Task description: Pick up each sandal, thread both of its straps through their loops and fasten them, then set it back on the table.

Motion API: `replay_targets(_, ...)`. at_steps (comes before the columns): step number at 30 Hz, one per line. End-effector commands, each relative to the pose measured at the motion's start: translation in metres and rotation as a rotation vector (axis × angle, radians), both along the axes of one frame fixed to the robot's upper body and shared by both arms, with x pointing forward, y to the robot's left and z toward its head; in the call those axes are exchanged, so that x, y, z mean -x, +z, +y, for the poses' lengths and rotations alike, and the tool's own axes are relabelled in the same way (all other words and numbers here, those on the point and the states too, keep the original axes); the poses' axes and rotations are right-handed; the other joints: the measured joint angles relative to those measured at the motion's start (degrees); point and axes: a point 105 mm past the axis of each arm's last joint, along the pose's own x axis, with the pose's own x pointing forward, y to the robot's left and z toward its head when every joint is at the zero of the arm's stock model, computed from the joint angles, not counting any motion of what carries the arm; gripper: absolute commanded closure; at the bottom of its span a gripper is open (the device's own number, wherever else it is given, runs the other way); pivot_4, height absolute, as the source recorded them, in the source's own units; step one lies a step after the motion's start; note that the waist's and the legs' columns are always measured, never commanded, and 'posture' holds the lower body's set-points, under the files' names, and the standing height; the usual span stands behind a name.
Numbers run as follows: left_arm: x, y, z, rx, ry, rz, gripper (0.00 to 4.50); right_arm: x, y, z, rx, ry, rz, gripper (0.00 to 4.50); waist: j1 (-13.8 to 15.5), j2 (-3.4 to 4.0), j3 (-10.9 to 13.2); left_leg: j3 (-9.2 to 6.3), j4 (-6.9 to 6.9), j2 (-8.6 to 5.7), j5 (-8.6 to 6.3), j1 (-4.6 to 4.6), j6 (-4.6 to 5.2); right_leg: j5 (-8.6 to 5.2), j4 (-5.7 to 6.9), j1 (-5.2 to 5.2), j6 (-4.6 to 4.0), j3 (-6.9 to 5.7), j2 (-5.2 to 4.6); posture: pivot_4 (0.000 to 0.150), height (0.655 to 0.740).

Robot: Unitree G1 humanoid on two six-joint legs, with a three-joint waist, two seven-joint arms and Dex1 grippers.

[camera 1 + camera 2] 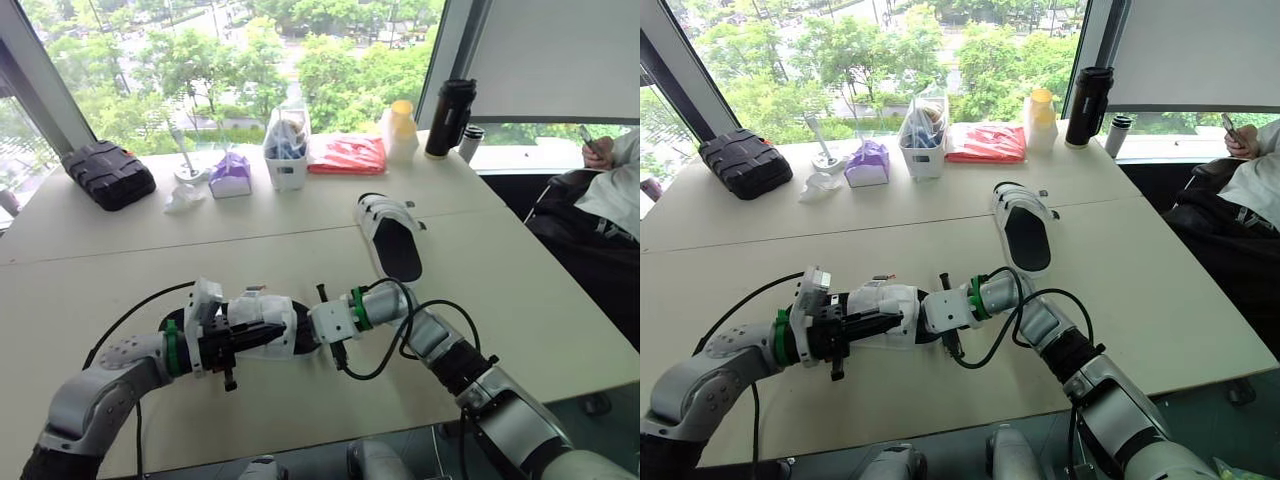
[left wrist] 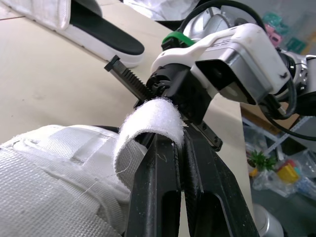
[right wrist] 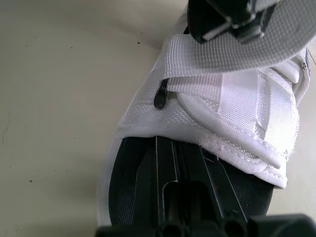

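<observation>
Head view, sandals: the near sandal (image 1: 262,322) lies flat on the bench (image 1: 120,250) between both arms. The second sandal (image 1: 390,238) lies farther back, its near end close beside the right wrist.
Head view, pincers: the left pincer (image 1: 280,332) reaches over the white upper from the left. The right pincer (image 1: 308,332) comes in at the open end from the right, and the tips nearly meet.
Left wrist view, grip: the left pincer is clenched on the end of the white strap (image 2: 150,116), which curls over its fingertips. The right pincer sits just behind; cannot tell whether they touch.
Right wrist view, grip: the right pincer's fingers are pressed together with nothing between them, lying on the black insole (image 3: 129,173) at the mouth of the upper band (image 3: 217,108).
Right wrist view, loop: a small black piece (image 3: 160,95) sits at the band's edge and is probably the loop. The strap passes through it and doubles back.
Step (judged): folding the strap back, already through the loop; fastening is not yet done.
Do it well: keep the right pincer pinning the sole so the sandal can't slide. Flatten the curled strap end. Pull it snug, fold it back and press.
Risk: the curled tip may not lie flat when pressed.
</observation>
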Motion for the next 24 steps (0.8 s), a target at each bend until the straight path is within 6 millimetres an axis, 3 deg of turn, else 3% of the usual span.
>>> replay_targets(1,-0.007,-0.002,-0.004,-0.007,0.009,0.026,4.48,0.0,-0.024,-0.012,0.098,-0.041,0.047,4.5,0.1,0.0,0.0,0.0,0.0,0.0,0.0,0.0,0.0,0.0,0.01,0.0,0.0,0.0,0.0,0.15,0.74)
replay_targets(4,-0.01,-0.001,-0.007,-0.002,0.009,0.044,3.47,-0.001,-0.024,-0.011,0.095,-0.043,0.044,4.5,0.1,-0.01,0.0,0.0,0.01,0.0,0.0,0.0,-0.01,0.02,0.01,0.01,0.01,0.0,0.0,0.15,0.74)
replay_targets(11,-0.026,0.014,-0.005,0.041,0.083,0.001,0.02,-0.001,-0.024,-0.009,0.092,-0.041,0.042,4.5,0.2,0.01,0.0,-0.01,0.01,0.0,0.02,0.03,-0.03,0.03,0.04,0.04,0.0,0.0,0.0,0.15,0.74)
replay_targets(14,-0.033,0.023,-0.002,0.079,0.121,-0.009,0.02,-0.001,-0.024,-0.009,0.091,-0.041,0.043,4.5,0.1,0.0,0.0,-0.02,0.02,0.0,0.03,0.03,-0.04,0.03,0.05,0.04,0.01,0.0,0.0,0.15,0.74)
replay_targets(18,-0.045,0.054,0.003,0.177,0.176,-0.042,0.02,-0.001,-0.024,-0.009,0.09,-0.042,0.043,4.5,0.2,-0.03,0.0,-0.03,0.04,0.01,0.03,0.02,-0.05,0.1,0.07,0.04,0.12,-0.01,0.01,0.15,0.74)
replay_targets(24,-0.069,0.09,0.019,0.189,0.225,-0.106,0.02,-0.002,-0.024,-0.007,0.088,-0.04,0.038,4.5,0.1,-0.05,0.0,-0.08,0.04,0.0,0.05,0.01,-0.09,0.16,0.08,0.04,0.2,-0.05,0.02,0.15,0.74)
